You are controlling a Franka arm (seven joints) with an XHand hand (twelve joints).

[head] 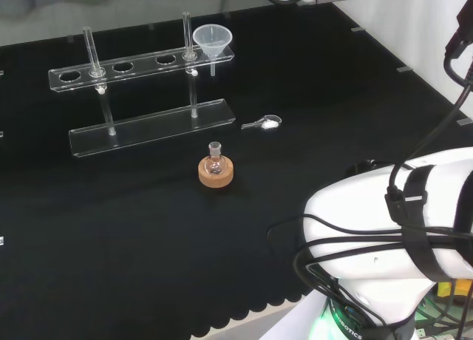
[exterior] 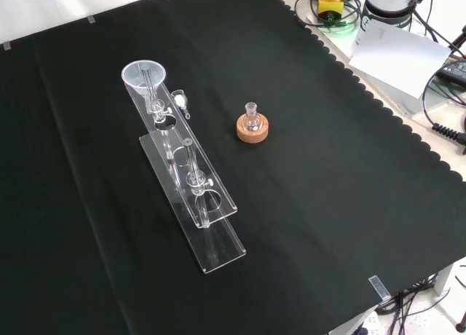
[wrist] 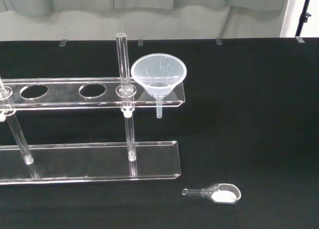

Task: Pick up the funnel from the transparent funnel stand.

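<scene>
Clear plastic marks the funnel stand (head: pixel 140 66) at the head view's left, the funnel (head: pixel 213 41) sitting in its rightmost hole, a small flask (head: pixel 215 162) on a cork ring (head: pixel 216 174) nearer, a scoop (head: pixel 262 123) further right; the hand's state I cannot tell.

funnel (wrist: pixel 158 74): clear, faintly white
stand (wrist: pixel 89 162): clear
cork ring (head: pixel 216 173): light brown
scoop (wrist: pixel 215 193): clear, white powder inside
tabletop (exterior: pixel 349 167): black cloth, scalloped edge

small flask (head: pixel 215 163) on cork ring (head: pixel 216 174), clear scoop (head: pixel 263 123) holding white powder, black cloth (head: pixel 133 236)
</scene>
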